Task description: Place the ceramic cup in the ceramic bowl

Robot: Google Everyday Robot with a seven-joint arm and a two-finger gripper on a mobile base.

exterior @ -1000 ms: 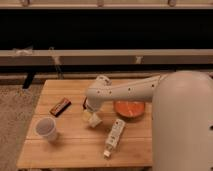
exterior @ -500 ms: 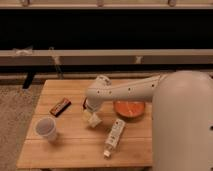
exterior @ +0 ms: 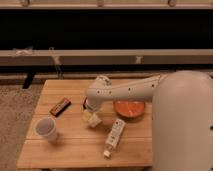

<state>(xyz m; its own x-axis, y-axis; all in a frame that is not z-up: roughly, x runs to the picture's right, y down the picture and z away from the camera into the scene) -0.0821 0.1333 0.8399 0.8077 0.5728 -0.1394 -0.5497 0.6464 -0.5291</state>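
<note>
The ceramic cup (exterior: 45, 128) is a pale white tapered cup standing upright at the front left of the wooden table (exterior: 70, 150). The ceramic bowl (exterior: 129, 108) is a shallow orange bowl with a darker rim at the table's right, partly hidden by my arm. My gripper (exterior: 90, 116) hangs over the middle of the table, between cup and bowl. It is well to the right of the cup and not touching it.
A dark snack bar (exterior: 60, 106) lies at the left, behind the cup. A white bottle (exterior: 114, 137) lies on its side at the front, right of centre. A long bench (exterior: 105, 56) runs behind the table. Carpet lies to the left.
</note>
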